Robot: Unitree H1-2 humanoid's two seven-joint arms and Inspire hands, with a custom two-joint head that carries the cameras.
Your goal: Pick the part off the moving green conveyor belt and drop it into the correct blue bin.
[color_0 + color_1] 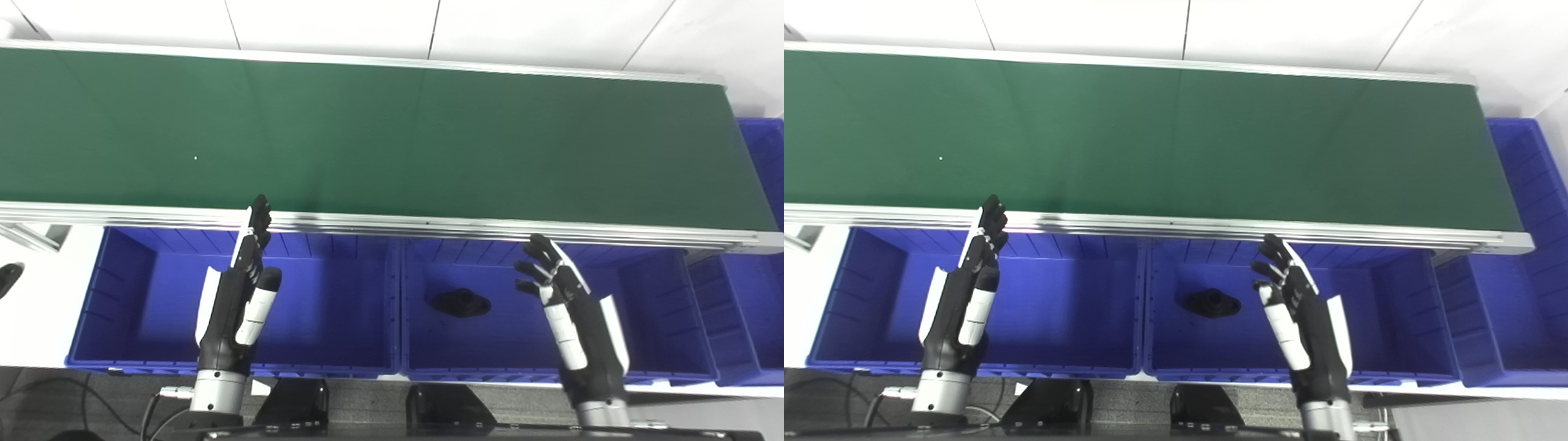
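The green conveyor belt (pixel 392 135) runs across the view and carries no part. A black part (pixel 460 302) lies on the floor of the middle blue bin (pixel 649 318). My left hand (pixel 240 294) is open and empty, held upright over the left blue bin (pixel 122 288), fingertips near the belt's front rail. My right hand (pixel 569 306) is open and empty over the middle bin, to the right of the black part; it also shows in the right eye view (pixel 1298 306).
A silver rail (pixel 429 225) edges the belt's near side. A third blue bin (pixel 753 306) stands at the right end of the belt. A white wall stands beyond the belt. Black brackets (pixel 294 401) sit below the bins.
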